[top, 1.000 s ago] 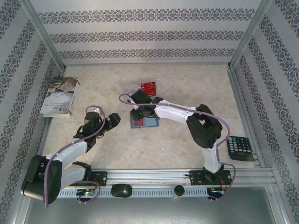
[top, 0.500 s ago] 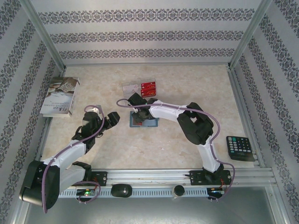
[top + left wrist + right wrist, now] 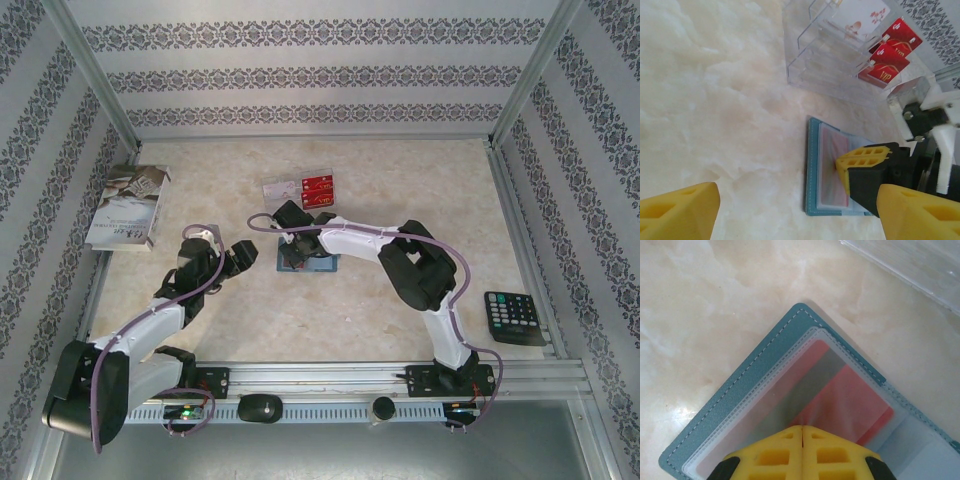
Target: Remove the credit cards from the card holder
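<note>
I read the right end effector [image 3: 801, 433] clenched tip-down on the card holder [image 3: 740, 390] directly beneath it, likely pinching at a sleeved credit card [image 3: 850, 395]; the left end effector [image 3: 800, 212] waits released alongside.

Marble-look table [image 3: 400, 180], teal card holder [image 3: 322, 265], clear tray [image 3: 281, 189], white booklet [image 3: 128, 207], black calculator [image 3: 514, 317]

White booklet [image 3: 127, 207] far left, black calculator [image 3: 514, 317] far right, clear tray [image 3: 283, 190] mid-table

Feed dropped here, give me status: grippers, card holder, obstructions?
Right gripper shut, tips on open card holder, red card inside. Left gripper open, alongside. Clear tray beyond, not blocking.
</note>
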